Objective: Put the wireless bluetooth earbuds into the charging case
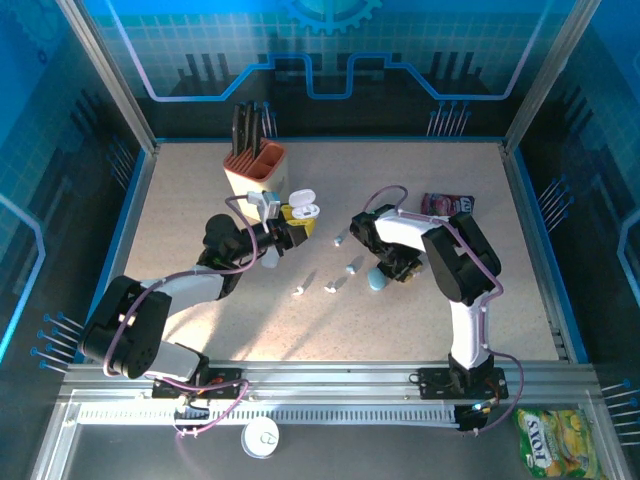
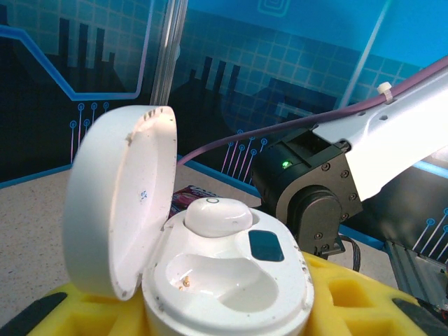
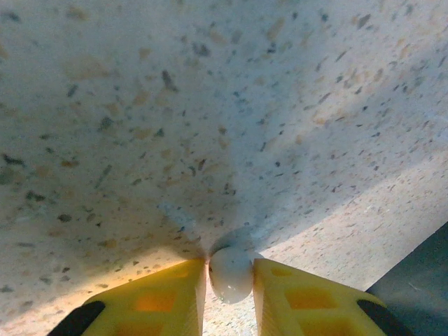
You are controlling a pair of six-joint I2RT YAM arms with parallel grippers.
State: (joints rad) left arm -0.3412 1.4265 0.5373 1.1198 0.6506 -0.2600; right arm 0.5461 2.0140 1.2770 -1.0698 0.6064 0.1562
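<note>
My left gripper (image 1: 296, 226) (image 2: 224, 318) is shut on the white charging case (image 2: 231, 294) (image 1: 303, 212), which sits upright between the yellow fingers (image 2: 357, 301) with its lid (image 2: 119, 203) swung open. One earbud (image 2: 217, 215) sits in the far slot; the near slot (image 2: 217, 280) is empty. My right gripper (image 1: 387, 270) (image 3: 229, 266) points down at the table, its yellow fingers (image 3: 308, 294) pressed against both sides of a small white earbud (image 3: 231, 274). Several more earbuds lie loose between the arms (image 1: 298, 291) (image 1: 330, 289) (image 1: 352, 266) (image 1: 340, 240).
A cream and orange holder (image 1: 255, 168) with black tools stands at the back. A dark snack packet (image 1: 447, 204) lies just beyond the right gripper. A pale blue rounded object (image 1: 376, 280) sits beside the right gripper. A yellow packet (image 1: 556, 442) lies off the table.
</note>
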